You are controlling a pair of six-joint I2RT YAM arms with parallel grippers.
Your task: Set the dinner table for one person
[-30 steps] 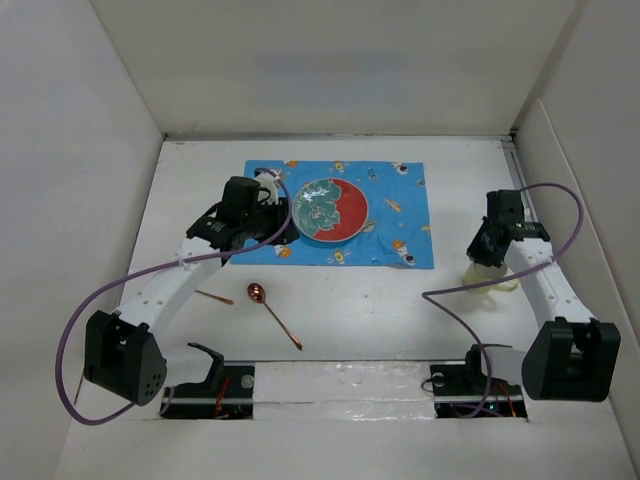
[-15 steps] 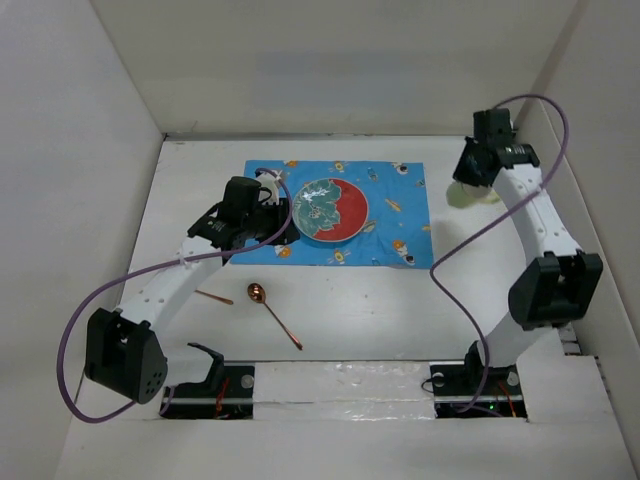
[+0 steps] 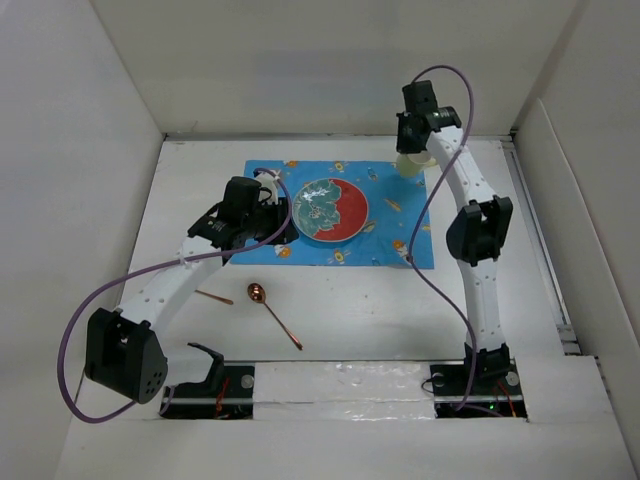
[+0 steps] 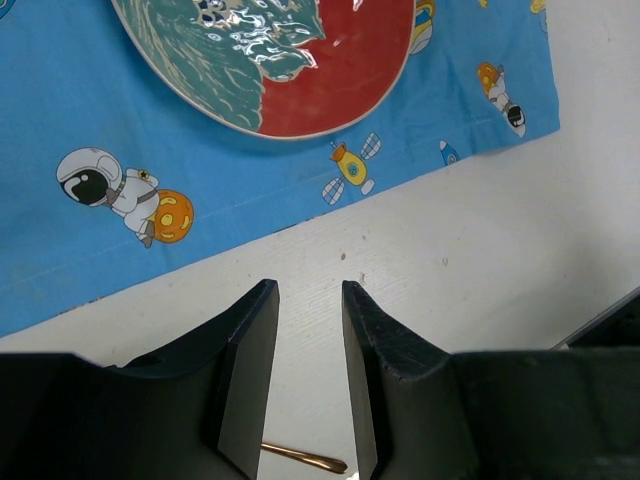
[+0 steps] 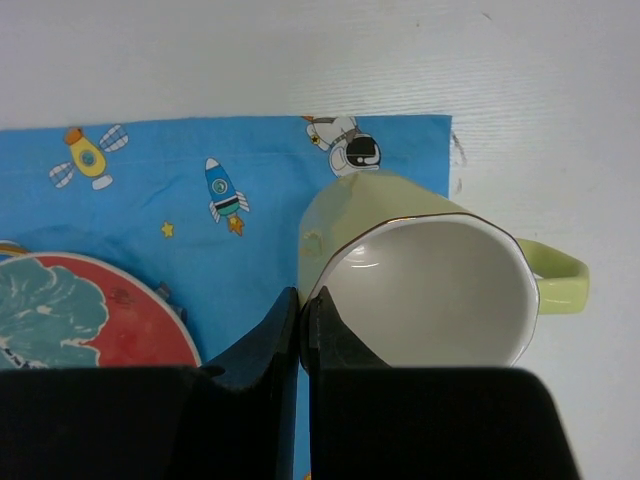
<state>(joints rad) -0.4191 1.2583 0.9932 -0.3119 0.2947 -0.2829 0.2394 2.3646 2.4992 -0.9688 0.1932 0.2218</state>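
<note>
Top external view, near edge first. Large matte white dinner table (image 3: 380, 310) runs from the arm bases to the far wall; everything lies on it. Nearest: copper-coloured metal spoon (image 3: 277, 319), bowl toward the mat. Just left of it a thin copper-brown stick (image 3: 214, 297), kind unclear. Left gripper (image 4: 307, 300) hovers over bare table at the near hem of the blue rectangular cloth mat with space cartoons (image 3: 395, 225); jaws part-way apart, nothing between them. On the mat, round glossy plate glazed red and teal (image 3: 333, 211), nothing on it. At the mat's far right corner, right gripper (image 5: 300, 320) is pinched tight on one wall of the pale green ceramic mug with white inside (image 5: 430, 290). Mug is empty, handle out over white table. It is lifted clear of the table.

Risks, my reading: a one-wall pinch at the rim is a thin hold, so the mug may swing or slip on a quick move. In the right wrist view the mug straddles the mat's edge; lowered there, its base could land half on cloth and rock.
</note>
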